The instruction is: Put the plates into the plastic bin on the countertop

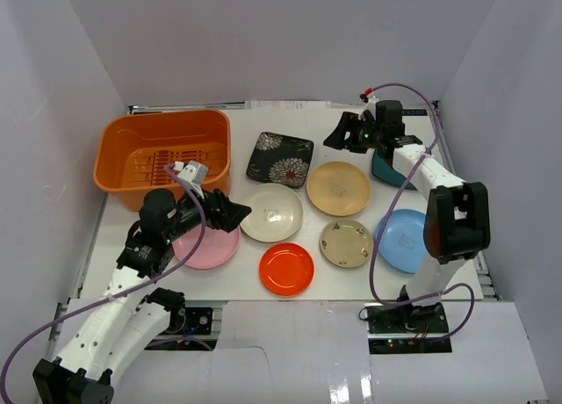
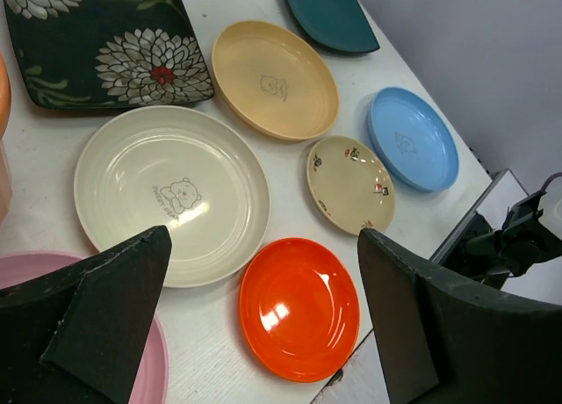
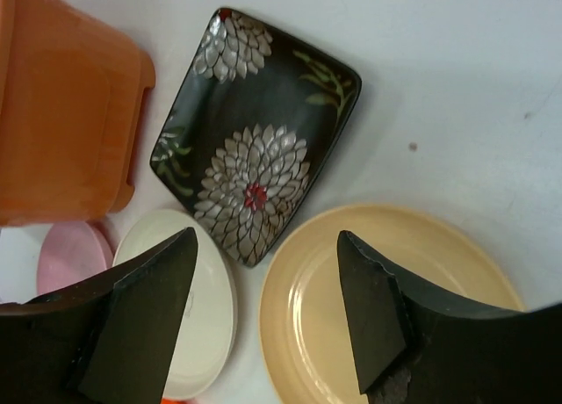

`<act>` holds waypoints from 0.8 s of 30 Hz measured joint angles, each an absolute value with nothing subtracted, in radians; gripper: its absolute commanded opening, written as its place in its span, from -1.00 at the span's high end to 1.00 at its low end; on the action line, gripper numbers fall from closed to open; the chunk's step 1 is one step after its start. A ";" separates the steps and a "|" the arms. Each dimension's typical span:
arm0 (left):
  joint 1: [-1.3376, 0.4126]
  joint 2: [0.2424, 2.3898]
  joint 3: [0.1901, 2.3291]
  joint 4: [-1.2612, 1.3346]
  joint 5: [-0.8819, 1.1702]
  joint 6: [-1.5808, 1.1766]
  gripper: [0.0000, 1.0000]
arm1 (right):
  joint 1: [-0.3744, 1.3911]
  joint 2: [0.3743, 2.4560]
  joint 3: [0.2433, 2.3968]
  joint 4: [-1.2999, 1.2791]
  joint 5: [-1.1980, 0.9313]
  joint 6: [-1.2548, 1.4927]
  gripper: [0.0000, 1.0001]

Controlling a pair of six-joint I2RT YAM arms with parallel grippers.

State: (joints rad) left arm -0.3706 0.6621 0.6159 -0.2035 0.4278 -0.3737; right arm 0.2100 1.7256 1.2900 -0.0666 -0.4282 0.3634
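The orange plastic bin (image 1: 114, 149) stands at the back left of the white countertop (image 1: 237, 281), and I see no plate in it. The plates lie on the countertop: black floral (image 1: 279, 158), tan (image 1: 338, 188), cream (image 1: 271, 212), pink (image 1: 211, 250), orange-red (image 1: 286, 268), beige patterned (image 1: 346, 243), light blue (image 1: 401, 240). The dark teal plate (image 1: 385, 169) is partly behind the right arm. My left gripper (image 1: 237, 213) is open and empty, between the pink and cream plates (image 2: 171, 193), up from the orange-red plate (image 2: 299, 307). My right gripper (image 1: 338, 136) is open and empty above the gap between the black floral (image 3: 255, 132) and tan (image 3: 307, 316) plates.
White walls enclose the countertop on three sides. The bin's corner (image 3: 61, 114) sits close to the black floral plate. The right arm's base (image 1: 413, 321) shows past the table's near edge, and cables loop from both arms.
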 measured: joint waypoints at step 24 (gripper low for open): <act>-0.371 0.776 0.625 -0.225 0.427 -0.367 -0.94 | 0.249 2.312 1.851 -0.140 -0.448 0.363 -0.23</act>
State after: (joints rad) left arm -0.3706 0.7765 0.6254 -0.2249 0.4271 -0.3672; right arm 0.2485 2.3119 1.8511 -0.1402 -0.4480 0.3626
